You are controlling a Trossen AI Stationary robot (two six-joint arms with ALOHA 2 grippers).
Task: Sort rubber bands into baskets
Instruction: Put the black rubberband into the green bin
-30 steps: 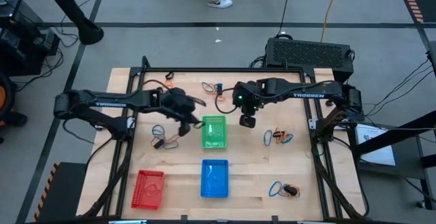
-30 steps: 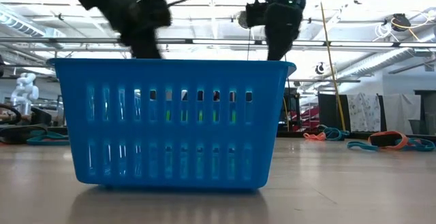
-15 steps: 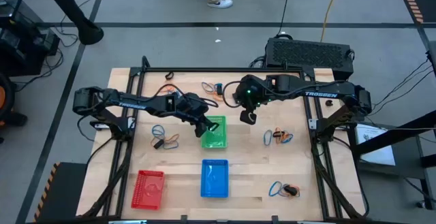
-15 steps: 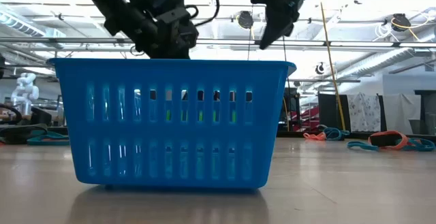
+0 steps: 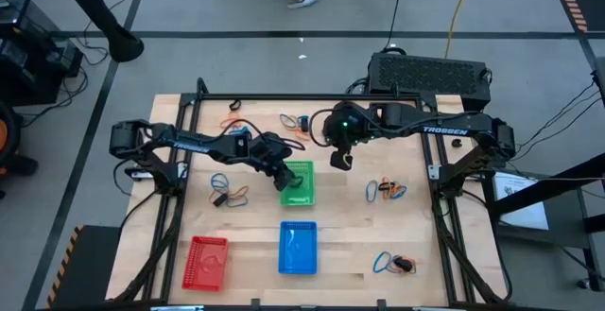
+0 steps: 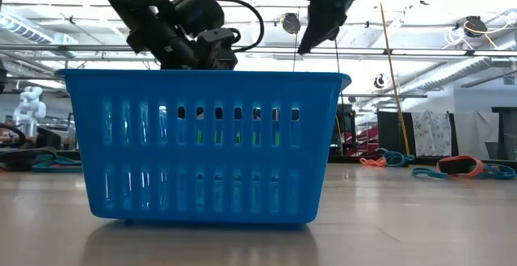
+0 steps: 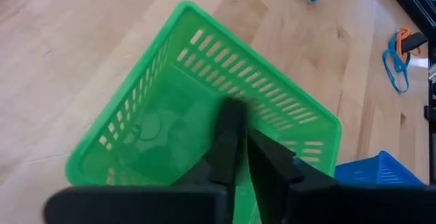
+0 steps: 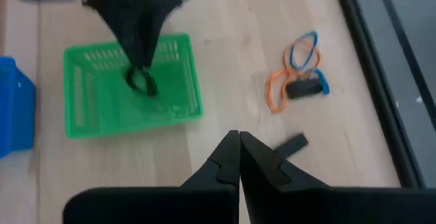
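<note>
Writing: TROSSEN in white letters along each dark arm.
Left pincer (image 5: pixel 286 181): over the green basket (image 5: pixel 301 190); fingers a narrow slit apart in the wrist view; a dark band hangs from them.
Right pincer (image 5: pixel 340 161): fingers pressed together, nothing between them; above bare desk (image 5: pixel 340 245) just right of the green basket.
Baskets: three — red (image 5: pixel 206 261) at front left, blue (image 5: pixel 298 248) at front centre, green behind the blue.
Rubber bands: loose clusters on the desk — left of the green basket (image 5: pixel 227 189), behind it (image 5: pixel 295 122), right of it (image 5: pixel 386 190), front right (image 5: pixel 394 263); exact count unreadable.
</note>
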